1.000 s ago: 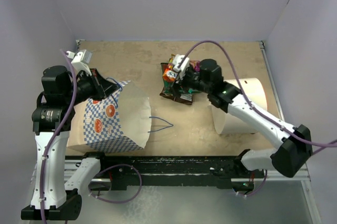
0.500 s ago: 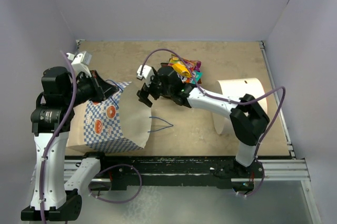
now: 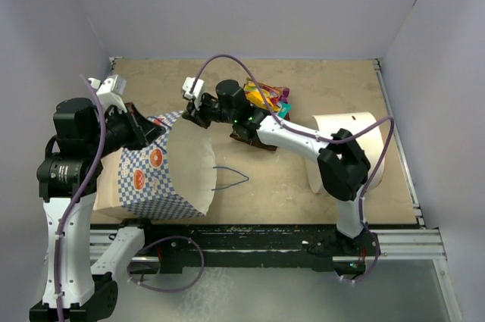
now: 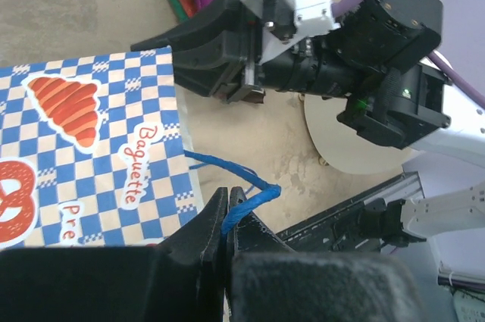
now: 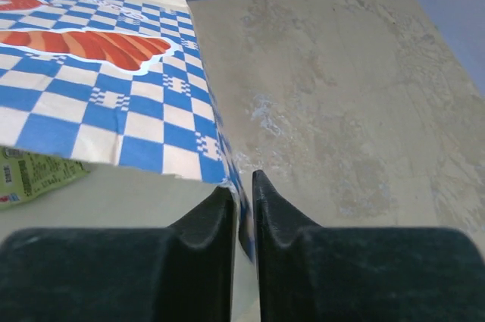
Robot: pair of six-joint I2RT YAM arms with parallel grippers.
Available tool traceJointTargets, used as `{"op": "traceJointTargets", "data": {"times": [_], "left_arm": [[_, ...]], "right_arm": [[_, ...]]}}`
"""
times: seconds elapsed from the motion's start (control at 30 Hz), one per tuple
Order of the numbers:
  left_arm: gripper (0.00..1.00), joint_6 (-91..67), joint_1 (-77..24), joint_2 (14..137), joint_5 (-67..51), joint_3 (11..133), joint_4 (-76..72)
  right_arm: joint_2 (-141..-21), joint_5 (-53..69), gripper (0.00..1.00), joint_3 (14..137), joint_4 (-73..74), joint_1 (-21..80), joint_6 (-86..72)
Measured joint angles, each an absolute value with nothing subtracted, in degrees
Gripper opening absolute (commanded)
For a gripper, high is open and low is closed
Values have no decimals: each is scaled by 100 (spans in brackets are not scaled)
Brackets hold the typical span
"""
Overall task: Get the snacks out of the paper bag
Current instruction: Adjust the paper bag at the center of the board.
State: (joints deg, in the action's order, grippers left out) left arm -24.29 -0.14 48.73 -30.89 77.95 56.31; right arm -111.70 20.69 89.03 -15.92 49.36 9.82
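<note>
The paper bag point(image 3: 151, 178) lies on its side at the left with its mouth facing right. My left gripper point(image 4: 226, 192) is shut on its blue string handle point(image 4: 254, 195), above the bag's upper edge point(image 3: 155, 129). My right gripper point(image 5: 241, 182) reaches across to the far corner of the mouth point(image 3: 194, 115). Its jaws stand close together, with the checked rim point(image 5: 244, 220) pinched between them. Several snacks point(image 3: 261, 104) lie piled on the table behind the right arm. A pale green packet point(image 5: 34, 174) shows inside the bag.
A plain white cylinder point(image 3: 345, 151) lies on its side at the right. The bag's other handle loop point(image 3: 231, 178) rests on the table in front of the mouth. Grey walls close in the table on three sides.
My right gripper left the snack pile, swung left to the bag's mouth and closed on its rim. The left gripper kept its hold on the handle and shifted slightly.
</note>
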Motion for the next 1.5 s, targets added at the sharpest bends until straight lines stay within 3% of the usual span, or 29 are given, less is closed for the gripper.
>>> {"op": "traceJointTargets", "data": {"times": [0.07,0.57,0.87,0.93,1.03,1.17,1.37,1.5], "left_arm": [[0,-2425,-14,4936,-2888,7907,5752],[0,-2123,-14,6453,-1219,9474,5894],[0,-1997,-14,6071,-1280,8866,5688],[0,-2045,-14,5789,-1417,8497,5752],[0,-2189,-14,5277,-1763,7942,5815],[0,-2464,-14,4674,-2220,7373,5843],[0,-2799,-14,4353,-2738,7054,5732],[0,-2792,-14,4414,-2842,7046,5725]], "right_arm": [[-11174,2047,0,8934,-1625,4932,939],[-10182,674,0,8007,-2008,4884,716],[-9201,622,0,6746,-2169,5061,436],[-9032,674,4,6477,-2163,5076,399],[-8912,738,20,6250,-2112,5094,366],[-8836,873,49,6110,-1890,5094,473],[-8628,1039,69,6276,-790,5094,1546],[-8313,1109,75,6335,-222,5094,2443]]}}
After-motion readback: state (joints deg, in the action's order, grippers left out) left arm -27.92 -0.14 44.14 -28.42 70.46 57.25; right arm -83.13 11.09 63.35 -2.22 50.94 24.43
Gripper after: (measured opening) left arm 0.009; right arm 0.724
